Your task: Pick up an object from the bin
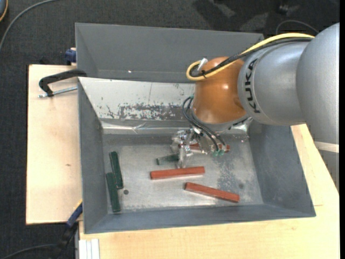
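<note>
Near the middle of the bin floor, toward the back wall: gripper point(183, 151), lowered from the right beneath the arm's orange cover point(215, 93). Whether it is spread or pressed together cannot be told.

Item 1: short dark green bar point(166, 159), lying flat just left of the gripper's tip, one end touching it or hidden beneath it; whether it is pinched cannot be told.

Item 2: long red-brown bar point(177, 172), lying flat just in front of the gripper, roughly level across the floor.

Item 3: second red-brown bar point(211, 192), nearer the front wall, slanting down to the right, apart from item 2.

Items 4 and 5: upper dark green bar point(114, 169) and lower dark green bar point(112, 194), end to end along the left wall, well apart from the gripper.

Container: grey metal bin point(280, 166), sloped walls.
</note>
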You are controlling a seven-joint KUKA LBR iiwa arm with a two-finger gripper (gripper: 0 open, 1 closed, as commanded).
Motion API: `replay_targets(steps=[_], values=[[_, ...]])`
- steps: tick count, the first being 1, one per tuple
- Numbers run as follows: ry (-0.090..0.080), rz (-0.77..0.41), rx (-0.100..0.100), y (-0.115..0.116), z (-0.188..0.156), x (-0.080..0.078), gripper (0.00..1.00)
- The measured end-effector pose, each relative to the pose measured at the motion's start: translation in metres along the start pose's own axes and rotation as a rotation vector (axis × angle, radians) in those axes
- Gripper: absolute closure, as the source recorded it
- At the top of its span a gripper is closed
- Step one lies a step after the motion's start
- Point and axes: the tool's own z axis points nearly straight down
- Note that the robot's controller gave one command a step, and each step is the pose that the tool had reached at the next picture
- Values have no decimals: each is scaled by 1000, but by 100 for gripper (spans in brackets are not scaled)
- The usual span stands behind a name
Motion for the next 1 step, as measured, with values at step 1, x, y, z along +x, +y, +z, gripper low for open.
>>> replay_targets(steps=[1], values=[[-15,53,1,17,-130,-18,100]])
